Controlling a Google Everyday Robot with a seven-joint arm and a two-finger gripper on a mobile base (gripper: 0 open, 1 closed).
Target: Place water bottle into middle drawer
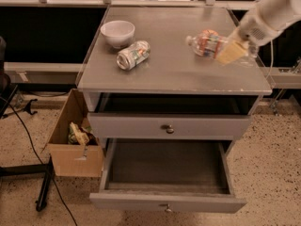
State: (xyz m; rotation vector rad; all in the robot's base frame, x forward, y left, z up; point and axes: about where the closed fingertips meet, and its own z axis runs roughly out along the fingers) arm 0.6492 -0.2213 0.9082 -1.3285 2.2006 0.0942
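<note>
Robot gripper (231, 53) holding a bottle (206, 43) sideways over the right side of a cabinet top (174, 74).
The gripper is clamped on the bottle's base end, and the cap points left. The clear plastic is probably light, slick and easily squashed, so the ribbed body looks like the surest hold. The drawer (167, 202) stands open below. A can (133, 55) and a bowl (117, 33) sit to the left.

Your grey surface (188, 76) has a white bowl (117, 32) at the back left, with a silver can (133, 54) on its side just in front of it. Over on the right, the gripper (233, 52) has its jaws clamped on the sideways water bottle (207, 44). The bottle is clear of the surface.
</note>
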